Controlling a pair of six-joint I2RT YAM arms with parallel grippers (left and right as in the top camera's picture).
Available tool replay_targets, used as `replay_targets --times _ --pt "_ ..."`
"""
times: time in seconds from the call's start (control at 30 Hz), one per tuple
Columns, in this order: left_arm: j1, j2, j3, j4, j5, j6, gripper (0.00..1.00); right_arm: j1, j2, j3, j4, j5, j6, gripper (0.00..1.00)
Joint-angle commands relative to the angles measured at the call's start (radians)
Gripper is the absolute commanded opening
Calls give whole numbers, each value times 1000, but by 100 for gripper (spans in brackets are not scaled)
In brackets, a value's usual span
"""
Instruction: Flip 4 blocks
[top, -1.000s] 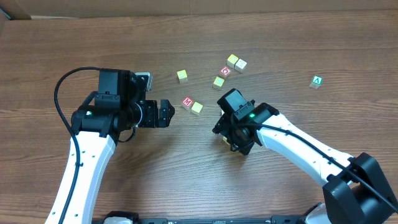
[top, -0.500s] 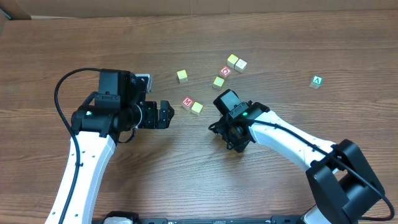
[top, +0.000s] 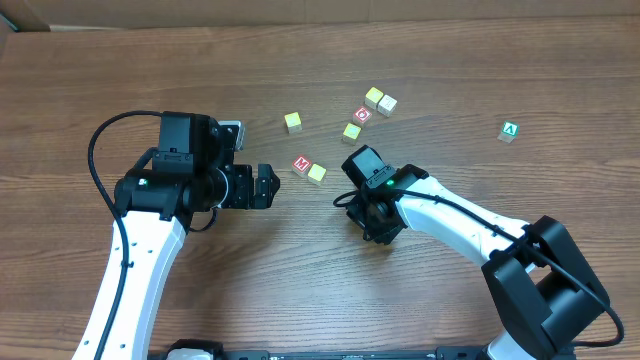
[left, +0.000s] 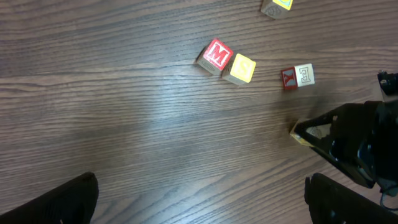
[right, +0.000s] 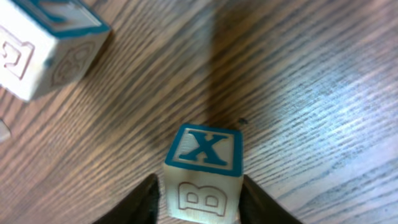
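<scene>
We note the blue "X" block (right: 204, 149) upright on the table (right: 311, 74), squarely between the right gripper (right: 199, 190) jaws flanking its sides; whether they clamp it, we cannot tell

We see white shells and black joint blocks on the left arm (top: 135, 265) and right arm (top: 460, 228); a small green light (top: 378, 183) marks the right one, a looping black cable (top: 90, 155) the left.

The block (right: 202, 168) is cream with a blue-framed blue X.
</scene>
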Motion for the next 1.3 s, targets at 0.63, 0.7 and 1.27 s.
replay_targets --times 0.63,0.7,1.27 --pt "4 5 18 -20 -5 15 100 -7 -168 21 -104 33 -425 29" --pt "4 5 18 -21 -5 15 100 -7 -209 21 -152 33 -468 29" --pt "4 5 18 -20 -5 15 100 138 -249 -126 -286 66 -682 29"
